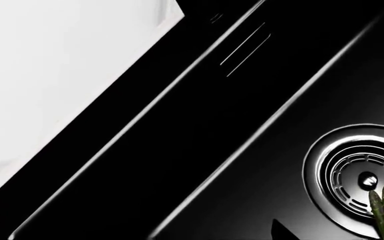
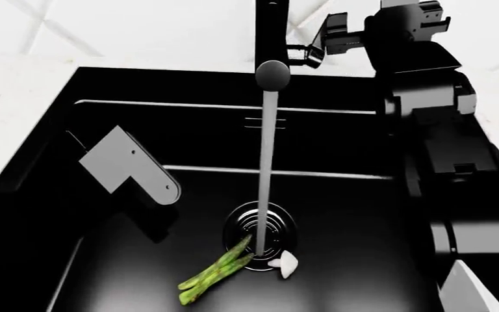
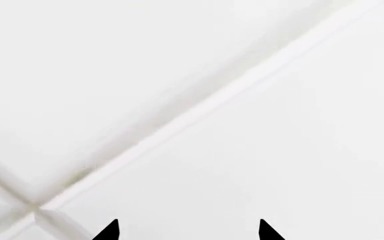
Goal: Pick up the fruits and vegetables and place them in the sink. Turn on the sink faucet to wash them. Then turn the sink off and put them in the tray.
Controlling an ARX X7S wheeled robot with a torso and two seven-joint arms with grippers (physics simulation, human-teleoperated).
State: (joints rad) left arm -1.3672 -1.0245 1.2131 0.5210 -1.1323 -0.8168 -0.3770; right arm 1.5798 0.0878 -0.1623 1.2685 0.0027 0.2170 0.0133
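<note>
Right hand [image 3: 188, 232] shows two dark fingertips spread apart before white tile, up beside the faucet [image 2: 269, 39]. Below it, water streams onto the ribbed drain [image 2: 261, 227]. Thin green asparagus stalks [image 2: 215, 272] and a whitish garlic piece [image 2: 285, 264] lie on the black sink [image 2: 336, 208] floor. Left hand: cannot tell.

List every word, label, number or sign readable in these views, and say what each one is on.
None can be read.
A tiny pale mark on the right arm's wrist housing near the sink faucet may be lettering, but it is too small to read.
The thin light lines on the sink back ledge are slots, not writing.
The asparagus, garlic piece and drain carry no text.
</note>
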